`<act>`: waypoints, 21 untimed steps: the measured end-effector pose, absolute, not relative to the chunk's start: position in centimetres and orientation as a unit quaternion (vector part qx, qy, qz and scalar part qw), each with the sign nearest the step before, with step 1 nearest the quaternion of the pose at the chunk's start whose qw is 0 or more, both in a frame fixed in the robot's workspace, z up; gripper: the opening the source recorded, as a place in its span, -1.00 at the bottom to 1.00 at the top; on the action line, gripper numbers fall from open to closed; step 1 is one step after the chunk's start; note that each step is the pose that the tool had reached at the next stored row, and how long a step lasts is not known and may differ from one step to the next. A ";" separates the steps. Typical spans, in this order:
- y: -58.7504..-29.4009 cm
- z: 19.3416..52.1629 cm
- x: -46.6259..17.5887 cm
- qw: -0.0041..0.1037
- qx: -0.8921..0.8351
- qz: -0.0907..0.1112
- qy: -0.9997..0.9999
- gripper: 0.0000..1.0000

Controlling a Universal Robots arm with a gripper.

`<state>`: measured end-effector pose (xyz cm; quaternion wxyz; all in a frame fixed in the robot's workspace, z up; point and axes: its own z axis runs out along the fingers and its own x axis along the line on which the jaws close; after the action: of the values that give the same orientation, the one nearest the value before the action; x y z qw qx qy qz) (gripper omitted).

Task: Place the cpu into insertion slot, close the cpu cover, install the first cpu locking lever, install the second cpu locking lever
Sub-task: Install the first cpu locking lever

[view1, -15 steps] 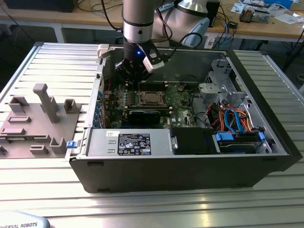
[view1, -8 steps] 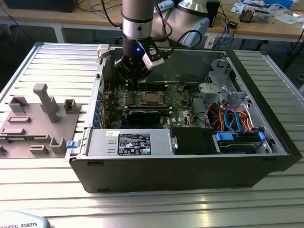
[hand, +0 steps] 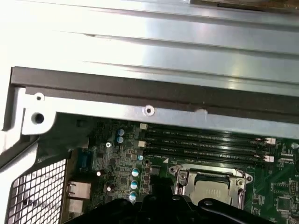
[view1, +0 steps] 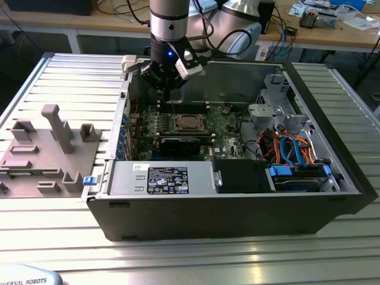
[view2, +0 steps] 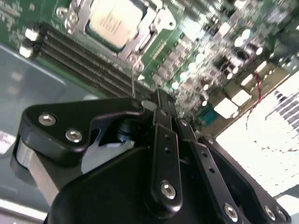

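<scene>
The gripper (view1: 169, 89) hangs above the far edge of the board (view1: 222, 127), just behind the cpu (view1: 189, 123). In the second wrist view the gripper (view2: 161, 105) has its fingers drawn together to a narrow tip with nothing visible between them, apart from a thin wire-like rod (view2: 134, 84) standing just in front of the tip; whether that rod is touched I cannot tell.

The cpu (view2: 112, 21) already lies in the slot (hand: 210, 189), with the cover (view2: 156, 23) down around it as a silvery frame. In the first wrist view the cpu (hand: 212, 190) sits beside the long memory slots (hand: 205, 140).

By my judgement the chip is light, stiff and fragile, with a smooth metal top that would slip; it is best taken by its edges, never pressed off-square. The cover is thin sheet metal, springy and easily bent, so it wants pushing on its rim. The levers, likely thin sprung wire, would snap back if let go.

The arm (view1: 169, 21) comes straight down from above the case (view1: 237, 202), wrist vertical, tool pointing at the board near the cpu's back side.
</scene>
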<state>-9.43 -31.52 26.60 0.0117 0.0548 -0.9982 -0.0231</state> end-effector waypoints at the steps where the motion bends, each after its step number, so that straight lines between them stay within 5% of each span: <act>1: -31.4 26.6 -9.2 0.012 0.055 -0.023 -0.998 -0.79; 21: -31.1 26.5 -7.2 0.014 0.055 -0.023 -0.998 -0.79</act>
<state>-7.24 -31.15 26.53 0.0138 0.0549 -0.9981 -0.0232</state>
